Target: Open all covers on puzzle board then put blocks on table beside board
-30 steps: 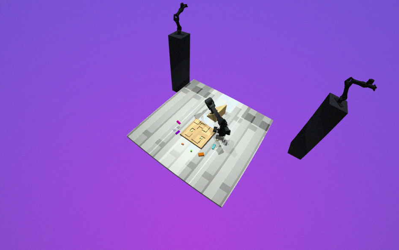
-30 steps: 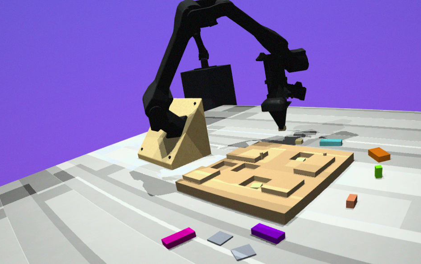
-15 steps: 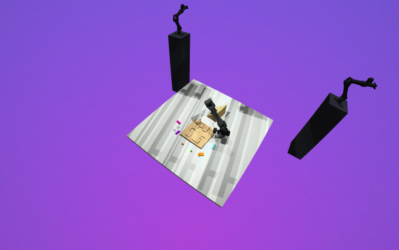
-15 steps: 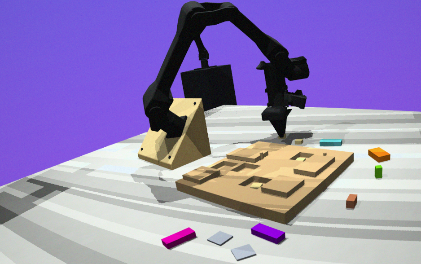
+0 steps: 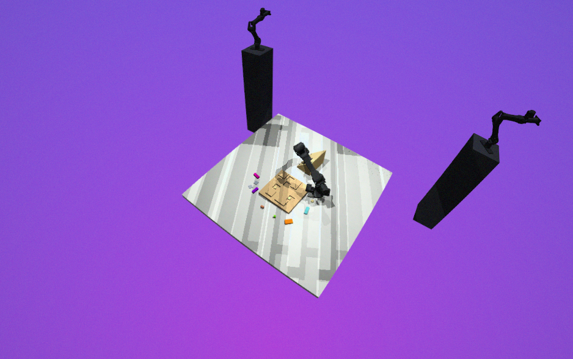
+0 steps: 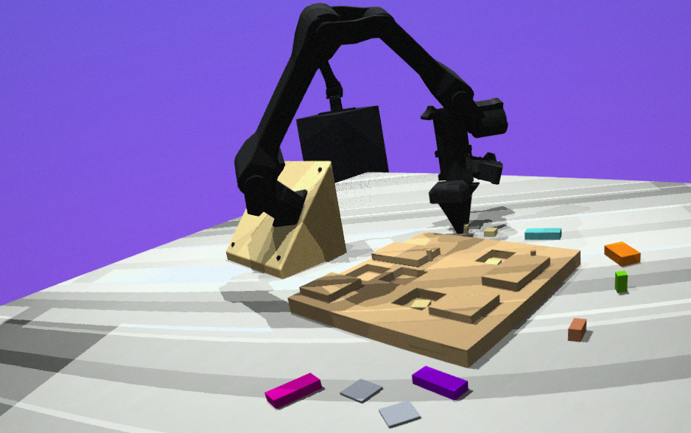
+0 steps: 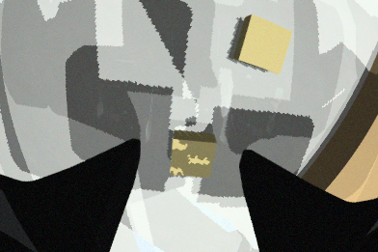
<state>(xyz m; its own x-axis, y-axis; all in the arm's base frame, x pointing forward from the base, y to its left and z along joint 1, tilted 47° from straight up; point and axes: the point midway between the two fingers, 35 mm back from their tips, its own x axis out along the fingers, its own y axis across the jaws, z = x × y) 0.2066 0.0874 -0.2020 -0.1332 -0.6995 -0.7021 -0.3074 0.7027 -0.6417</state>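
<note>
My gripper (image 6: 462,231) (image 7: 191,154) is open at the table beside the board's far edge. A pale yellow block (image 7: 193,158) (image 6: 466,228) stands between its parted fingers, with gaps on both sides. A second yellow block (image 7: 264,44) (image 6: 490,232) (image 5: 312,201) lies on the table close by. The wooden board (image 6: 380,326) (image 5: 288,210) has several raised covers beside open wells. A yellow block (image 6: 421,304) shows in the near well, and another block (image 6: 493,261) in the far right well. Two left wells look empty. A cover (image 6: 404,253) stands by a pin; no well shows there.
Around the board lie a cyan block (image 6: 542,233), an orange block (image 6: 622,253), a green block (image 6: 621,281), a brown block (image 6: 577,329), a purple block (image 6: 440,382), a magenta block (image 6: 293,389) and two grey tiles (image 6: 361,390) (image 6: 399,414). A wooden wedge (image 6: 318,225) is by the arm's base.
</note>
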